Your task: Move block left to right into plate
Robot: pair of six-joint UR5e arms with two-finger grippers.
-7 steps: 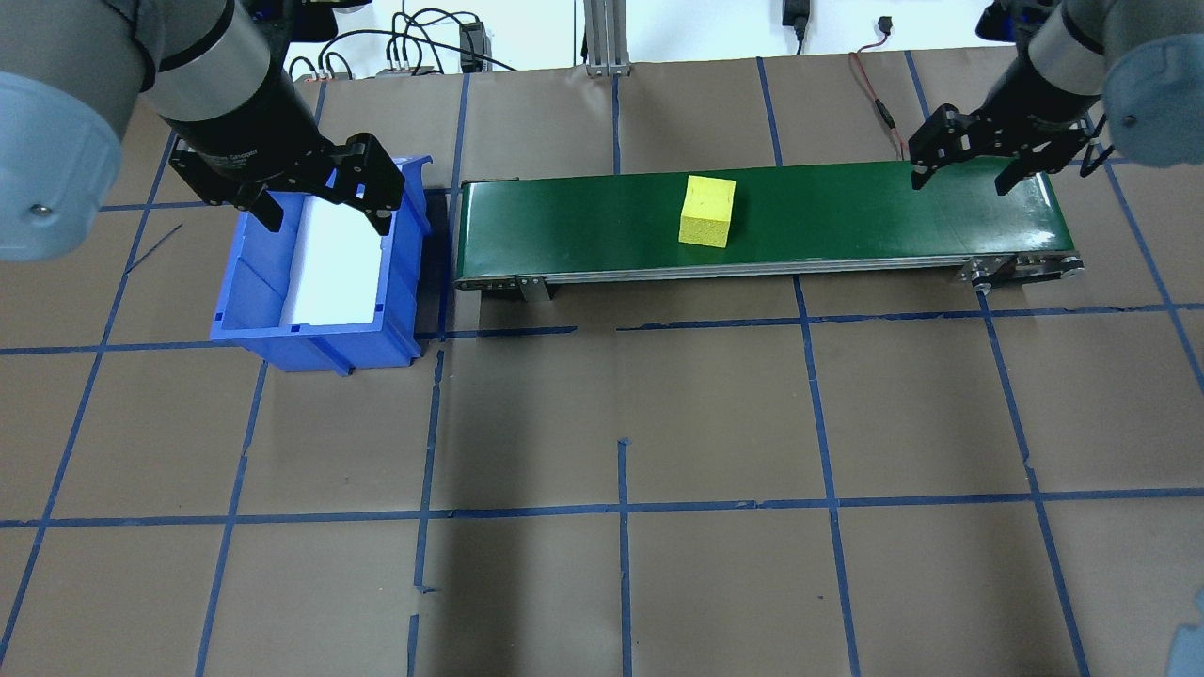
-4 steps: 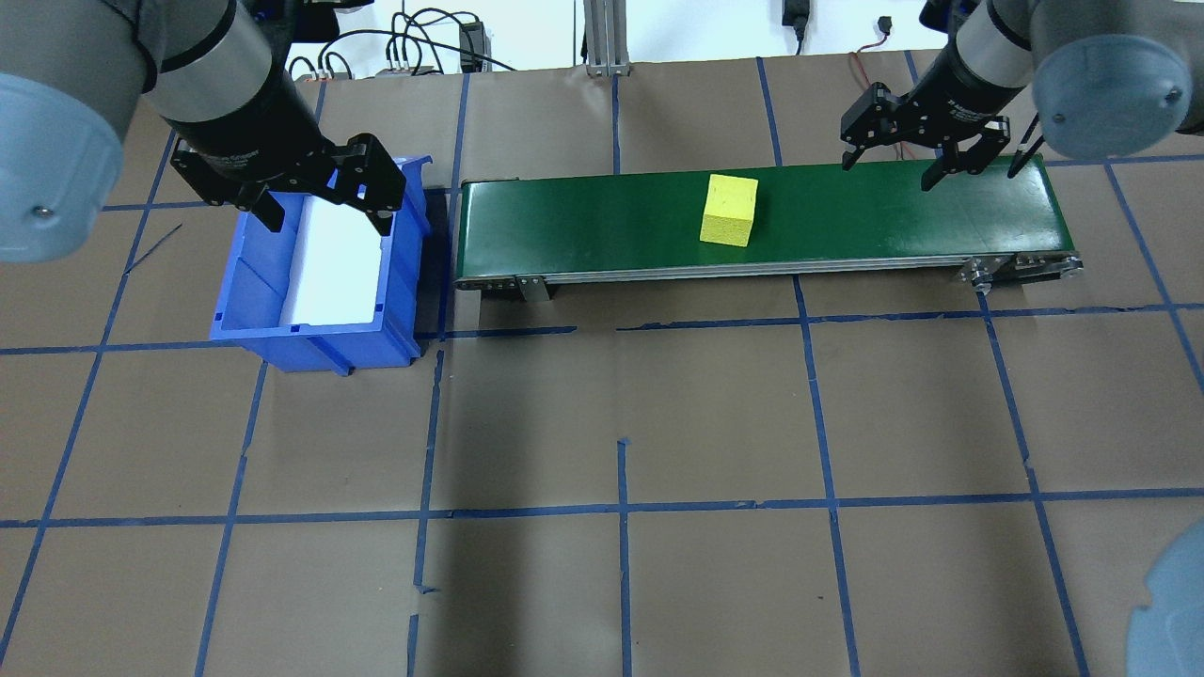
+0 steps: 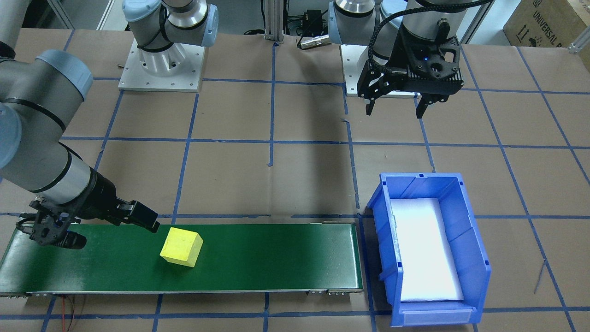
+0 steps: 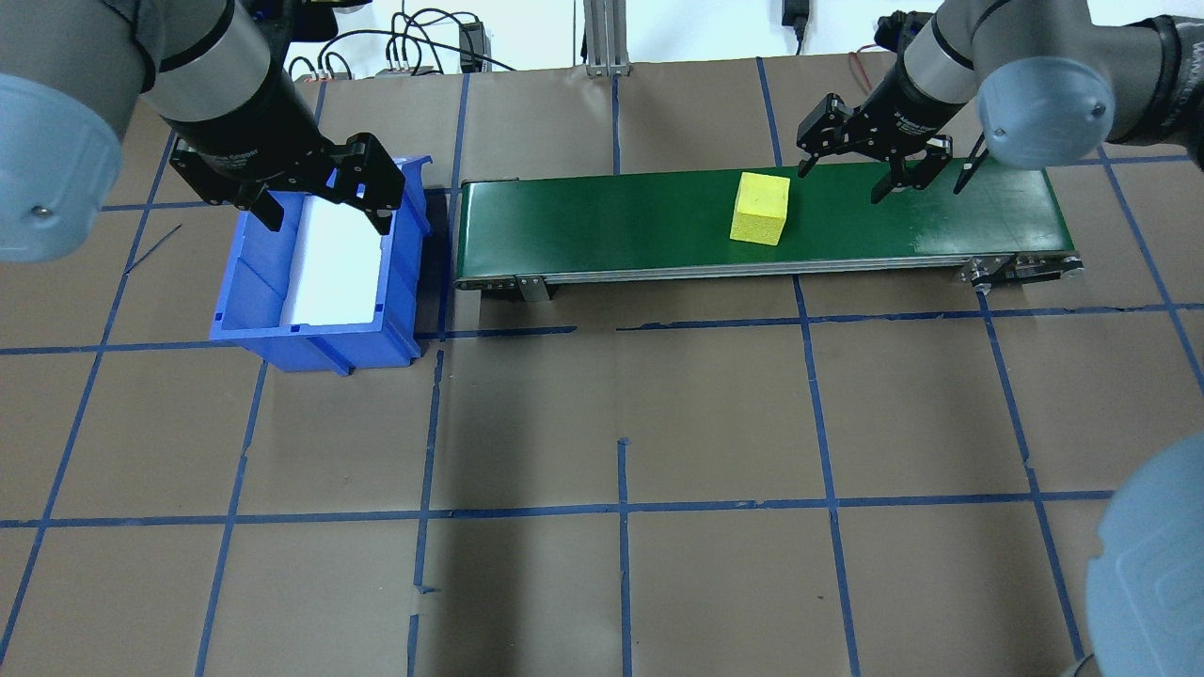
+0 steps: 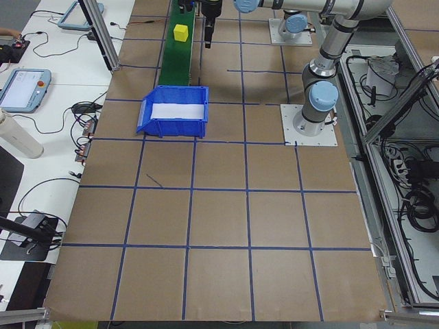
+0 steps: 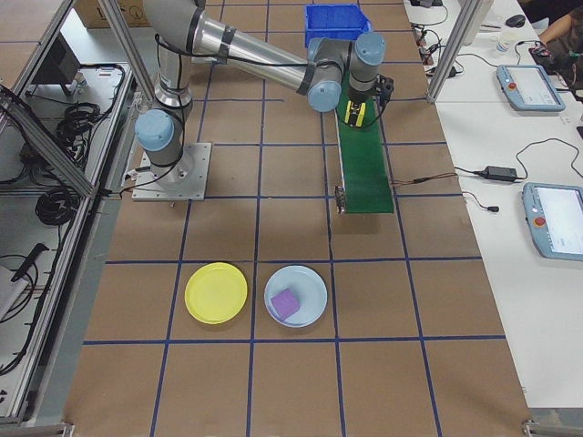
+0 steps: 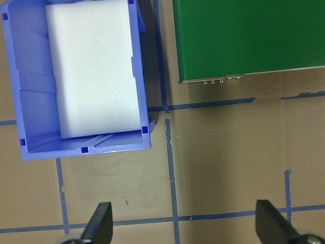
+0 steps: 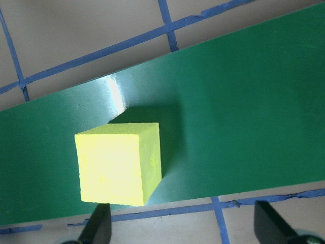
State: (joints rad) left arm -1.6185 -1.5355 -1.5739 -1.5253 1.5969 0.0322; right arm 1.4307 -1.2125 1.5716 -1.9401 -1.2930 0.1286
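Hovering right gripper (image 4: 854,171) fingers spread, empty | block (image 4: 761,208) on belt (image 4: 611,221)

Brown paper (image 4: 602,414) is covering the table, with blue tape (image 4: 625,508) running across it in a grid. White benches (image 6: 510,137) are standing alongside, carrying 2 tablets (image 6: 554,218) and cables (image 5: 41,199). Aluminium framing (image 6: 55,155) is edging the cell.

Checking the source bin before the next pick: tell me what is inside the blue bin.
The blue bin holds only a white liner sheet across its floor; no blocks show. What lies beneath that sheet is covered.
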